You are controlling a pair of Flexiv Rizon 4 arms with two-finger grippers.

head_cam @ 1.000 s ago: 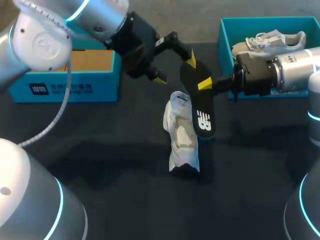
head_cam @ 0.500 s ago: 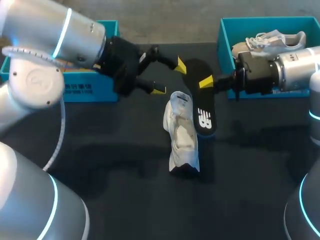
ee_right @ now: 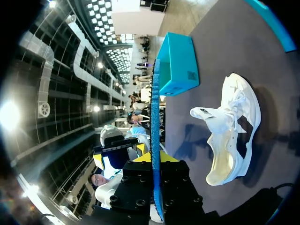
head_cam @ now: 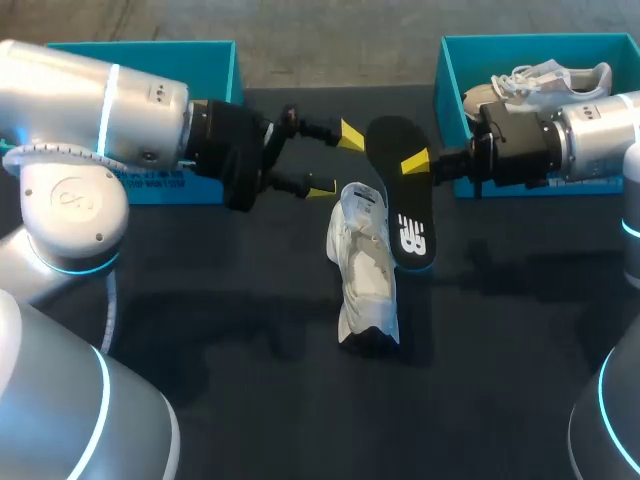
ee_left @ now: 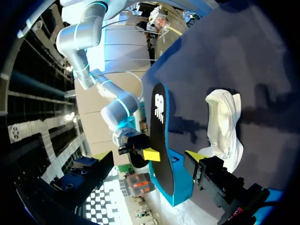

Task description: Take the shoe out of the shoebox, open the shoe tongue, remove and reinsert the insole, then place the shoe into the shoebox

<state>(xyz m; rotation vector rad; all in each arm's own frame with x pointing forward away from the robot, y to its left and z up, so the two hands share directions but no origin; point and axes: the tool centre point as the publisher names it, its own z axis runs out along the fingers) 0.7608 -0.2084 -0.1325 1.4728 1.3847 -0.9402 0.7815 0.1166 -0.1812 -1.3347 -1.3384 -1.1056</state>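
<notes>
Now the insole point(head_cam: 408, 225) sits pinched between the right fingers point(head_cam: 414, 162).

Silver rounded-shell left arm point(head_cam: 100, 110) and right arm point(head_cam: 600, 135), cyan light rings point(head_cam: 85, 266) at joints. Matte black wrist block point(head_cam: 225, 150) behind left claw point(head_cam: 337, 160), same behind right claw point(head_cam: 418, 163). Yellow-tipped black fingers point(head_cam: 305, 128). Thin grey cable point(head_cam: 110, 300) well behind left claw.

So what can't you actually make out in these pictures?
Inside of the left shoebox: head view, the left arm covers most of it.
Second shoe in the right shoebox: head view, the right arm hides its near side.
Right claw: head view, the insole it grips hides its other finger.
Printed face of the insole: right wrist view, seen edge-on only.
</notes>
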